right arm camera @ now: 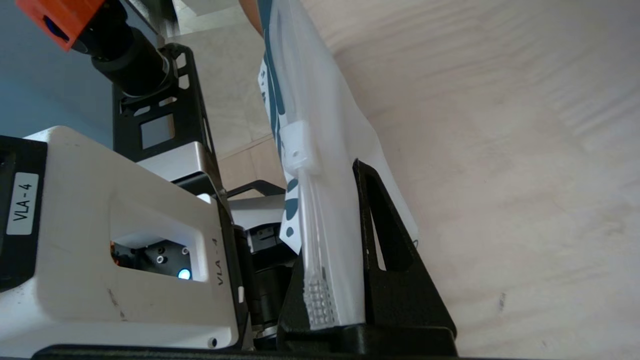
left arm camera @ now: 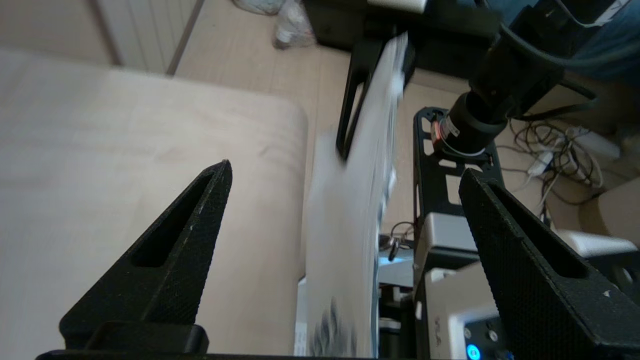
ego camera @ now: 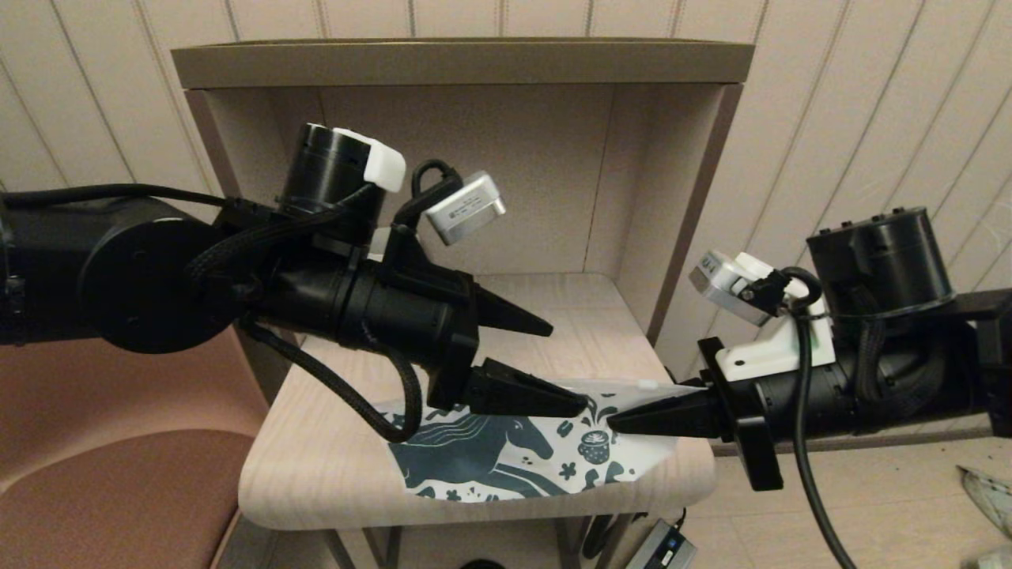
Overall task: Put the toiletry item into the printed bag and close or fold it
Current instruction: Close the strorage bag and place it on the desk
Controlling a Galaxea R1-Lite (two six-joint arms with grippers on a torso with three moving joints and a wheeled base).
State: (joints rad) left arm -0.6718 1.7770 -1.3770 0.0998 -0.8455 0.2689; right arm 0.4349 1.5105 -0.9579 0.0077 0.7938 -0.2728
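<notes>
The printed bag (ego camera: pixel 506 458), white with a dark teal horse and cup print, lies at the front right of the light wood table (ego camera: pixel 316 466). Its right edge is lifted off the table. My right gripper (ego camera: pixel 624 423) is shut on that edge (right arm camera: pixel 325 115), pinching the clear zip strip just below the white slider (right arm camera: pixel 299 148). In the right wrist view the right gripper (right arm camera: pixel 332 172) has the bag between its fingers. My left gripper (ego camera: pixel 569 371) hovers open above the bag's top edge. In the left wrist view the left gripper (left arm camera: pixel 345 170) straddles the blurred bag (left arm camera: pixel 340 240) without touching it. The toiletry item is out of view.
The table sits inside a beige cubby with a back wall and a side wall (ego camera: pixel 688 213) close on the right. A brown seat (ego camera: pixel 118 490) is at the left. A grey power adapter (ego camera: pixel 668 549) lies on the floor below the table's front edge.
</notes>
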